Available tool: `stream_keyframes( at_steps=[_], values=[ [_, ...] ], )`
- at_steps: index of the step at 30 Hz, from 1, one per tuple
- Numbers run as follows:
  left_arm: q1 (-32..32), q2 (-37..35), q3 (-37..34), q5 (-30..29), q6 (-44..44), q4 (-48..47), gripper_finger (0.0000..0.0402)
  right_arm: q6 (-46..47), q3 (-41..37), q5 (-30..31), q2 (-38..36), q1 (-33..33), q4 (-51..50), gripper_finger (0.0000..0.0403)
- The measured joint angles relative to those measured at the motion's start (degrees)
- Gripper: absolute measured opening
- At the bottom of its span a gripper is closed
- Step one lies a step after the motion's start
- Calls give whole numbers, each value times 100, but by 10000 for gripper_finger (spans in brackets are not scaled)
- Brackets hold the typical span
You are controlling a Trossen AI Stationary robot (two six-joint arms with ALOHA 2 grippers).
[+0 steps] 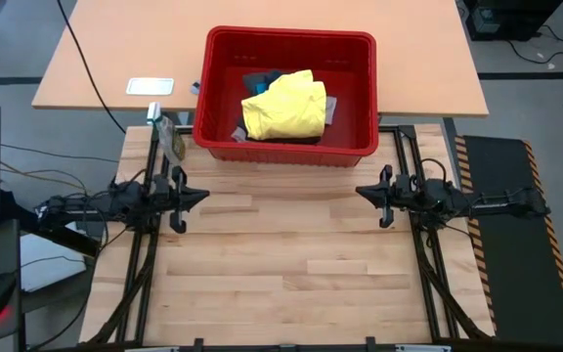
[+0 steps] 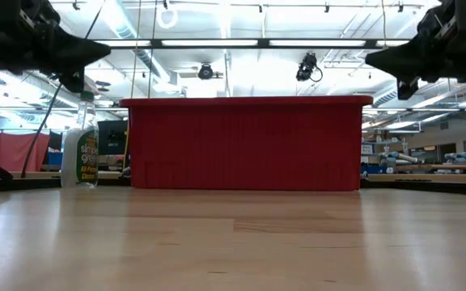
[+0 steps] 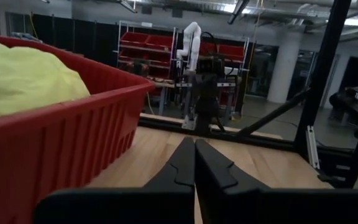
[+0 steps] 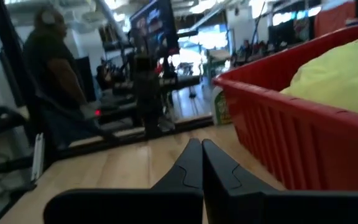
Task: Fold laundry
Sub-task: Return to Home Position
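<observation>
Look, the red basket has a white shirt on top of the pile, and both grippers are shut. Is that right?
Not quite. The high view shows the top garment is yellow, not white. The rest holds: the basket is red, and the left gripper and right gripper are both shut.

Wooden table (image 1: 291,274) open in front, red basket (image 1: 286,152) blocking far edge, spray bottle (image 1: 172,143) beside it

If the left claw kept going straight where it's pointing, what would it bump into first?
Probably the right gripper, which points back at it across the table. The left gripper seems to aim just past the red basket, not into it.
</observation>
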Motion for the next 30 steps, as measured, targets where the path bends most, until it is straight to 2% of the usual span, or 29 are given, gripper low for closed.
stream_keyframes(
  at_steps=[3,6,10,14,20,26,30],
  values=[
    [0,0,-299,2,-76,484,4,-76,-217,97,4,0,623,0],
    [-5,17,-371,16,-116,592,4,-169,-208,84,3,-2,660,0],
    [-7,15,-371,276,-72,444,4,-158,-208,43,4,-2,377,1],
    [-7,18,-371,369,-294,-90,4,-162,-217,17,6,-2,212,1],
    [-9,17,-371,890,-454,-237,4,-155,-217,-336,17,19,-130,1],
    [1,22,-371,871,-393,-493,4,-142,-217,-374,19,37,-671,16],
    [9,55,-371,857,-188,-494,4,105,-217,-647,19,37,-818,28]
  ],
)
